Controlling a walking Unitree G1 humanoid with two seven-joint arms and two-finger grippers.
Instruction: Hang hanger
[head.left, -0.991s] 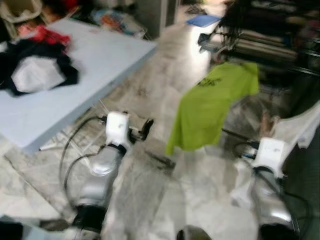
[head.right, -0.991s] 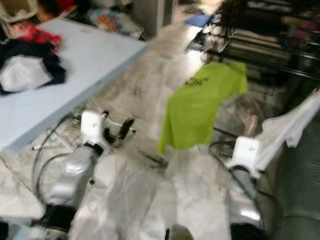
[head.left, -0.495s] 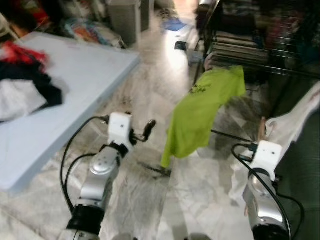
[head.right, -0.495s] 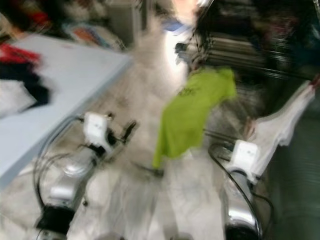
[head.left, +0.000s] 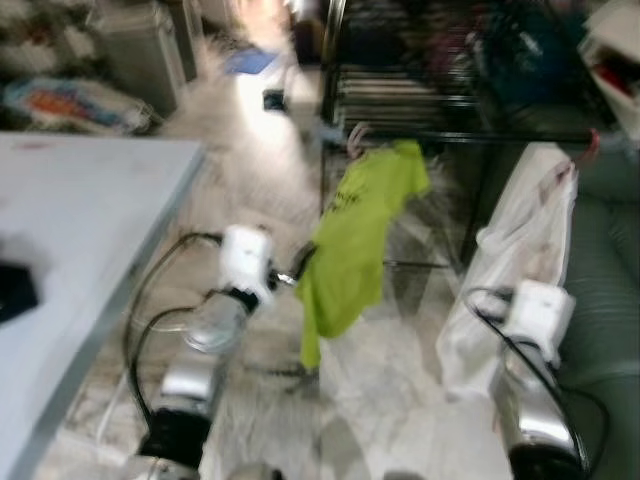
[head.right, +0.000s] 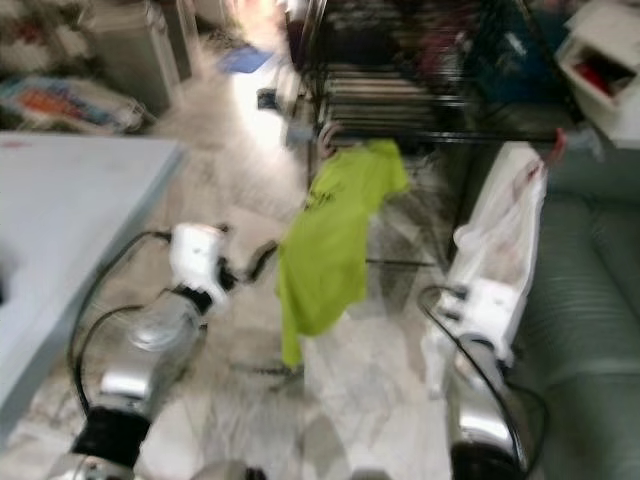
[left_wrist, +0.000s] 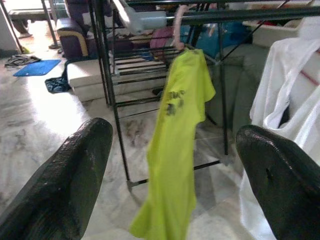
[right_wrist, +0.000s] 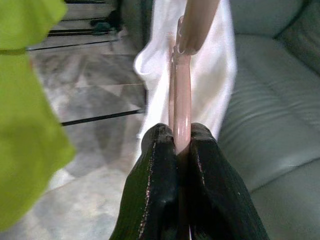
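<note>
While the pale pink plastic hanger (right_wrist: 181, 95) sits pinched between the closed black fingers of the right gripper (right_wrist: 182, 150), its long stem runs straight out from the fingertips, in line with them, and the loose white cloth garment (head.left: 520, 250) draped from it trails down beside the right arm. The black metal drying rack (head.left: 440, 120), where I judge the hanger belongs, stands ahead of the robot and above the hanger, a little toward its left. So the right arm, already carrying the load, is the one placed to lift and reach forward. A lime-green T-shirt (head.left: 355, 240) already hangs from the rack's rail. The left gripper (left_wrist: 175, 165) faces that shirt with its fingers spread wide and nothing held. A grey-green sofa (head.right: 590, 300) sits close on the robot's right.
</note>
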